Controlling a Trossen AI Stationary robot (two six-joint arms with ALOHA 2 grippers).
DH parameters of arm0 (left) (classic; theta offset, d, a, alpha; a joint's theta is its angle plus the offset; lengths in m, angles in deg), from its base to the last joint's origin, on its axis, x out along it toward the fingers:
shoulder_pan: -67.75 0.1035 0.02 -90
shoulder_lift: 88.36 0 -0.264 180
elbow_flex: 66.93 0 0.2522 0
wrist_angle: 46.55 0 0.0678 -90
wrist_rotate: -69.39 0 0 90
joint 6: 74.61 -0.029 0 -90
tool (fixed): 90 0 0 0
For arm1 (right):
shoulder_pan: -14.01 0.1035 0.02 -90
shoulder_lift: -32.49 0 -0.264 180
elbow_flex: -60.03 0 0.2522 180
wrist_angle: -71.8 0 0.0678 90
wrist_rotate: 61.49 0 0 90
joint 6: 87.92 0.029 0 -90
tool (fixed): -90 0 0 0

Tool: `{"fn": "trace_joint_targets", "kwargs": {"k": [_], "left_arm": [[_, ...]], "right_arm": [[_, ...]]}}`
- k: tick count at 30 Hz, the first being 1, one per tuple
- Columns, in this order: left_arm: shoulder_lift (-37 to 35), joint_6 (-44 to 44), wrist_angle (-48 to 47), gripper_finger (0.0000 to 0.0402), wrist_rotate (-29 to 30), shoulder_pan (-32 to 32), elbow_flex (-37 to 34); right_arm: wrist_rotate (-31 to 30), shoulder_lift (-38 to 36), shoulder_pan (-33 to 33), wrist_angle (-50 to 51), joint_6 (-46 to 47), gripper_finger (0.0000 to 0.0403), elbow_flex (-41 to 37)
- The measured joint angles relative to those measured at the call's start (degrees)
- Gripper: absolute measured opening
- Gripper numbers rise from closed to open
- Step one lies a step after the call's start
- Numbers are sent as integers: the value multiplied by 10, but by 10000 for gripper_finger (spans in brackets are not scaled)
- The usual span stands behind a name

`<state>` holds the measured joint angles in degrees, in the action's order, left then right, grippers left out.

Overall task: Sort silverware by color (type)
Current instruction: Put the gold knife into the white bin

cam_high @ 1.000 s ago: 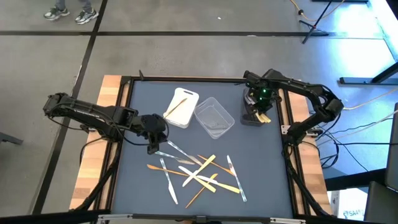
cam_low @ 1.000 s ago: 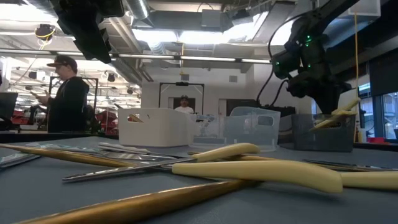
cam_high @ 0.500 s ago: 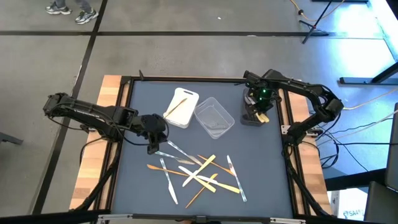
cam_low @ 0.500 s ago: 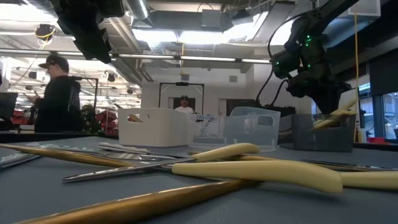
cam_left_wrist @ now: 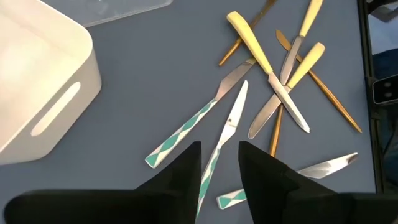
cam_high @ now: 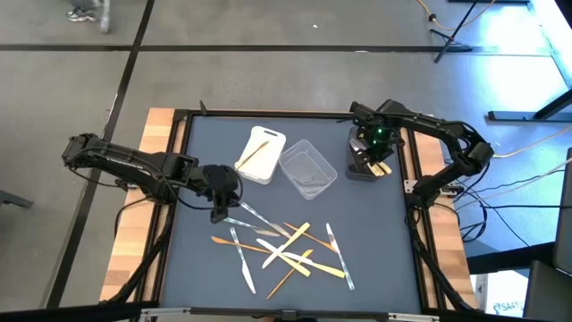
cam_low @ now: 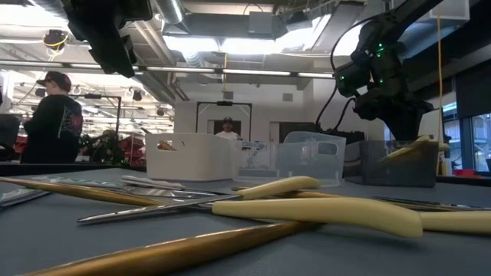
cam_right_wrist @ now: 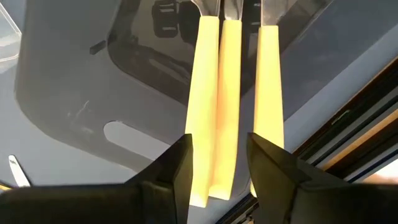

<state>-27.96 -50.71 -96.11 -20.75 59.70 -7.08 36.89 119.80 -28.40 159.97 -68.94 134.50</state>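
Note:
The silverware (cam_high: 286,249) lies in a loose heap on the dark mat: pieces with yellow handles, gold pieces, and knives with green-and-white handles. My left gripper (cam_left_wrist: 219,180) hangs part open high over the heap's left end. Its fingers are well above one green-and-white knife (cam_left_wrist: 229,127), which lies flat on the mat. My right gripper (cam_right_wrist: 217,177) is open over the dark grey tub (cam_high: 360,168). Three yellow handles (cam_right_wrist: 214,93) slope out of that tub over its rim (cam_low: 418,146), and two of them lie between the fingers.
A white tub (cam_high: 261,154) with one gold piece in it and a clear tub (cam_high: 308,168) stand side by side between the arms at the far middle. A black frame (cam_high: 413,192) borders the mat. A person (cam_low: 54,115) stands beyond the table.
At the dark tub, the yellow handle under my right gripper has dropped from slanting upward to lying nearly level on the rim. My left gripper has kept its place over the knife.

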Motion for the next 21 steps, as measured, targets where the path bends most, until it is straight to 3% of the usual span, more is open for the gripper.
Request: {"fn": "trace_joint_targets", "kwargs": {"k": [10, 21], "left_arm": [[14, -15, 70, 141, -24, -33, 0], [140, -20, 158, 141, -4, -122, 0]], "right_arm": [[0, 0, 0, 0, 0, 138, 0], [-3, 0, 0, 0, 0, 138, 0]]}}
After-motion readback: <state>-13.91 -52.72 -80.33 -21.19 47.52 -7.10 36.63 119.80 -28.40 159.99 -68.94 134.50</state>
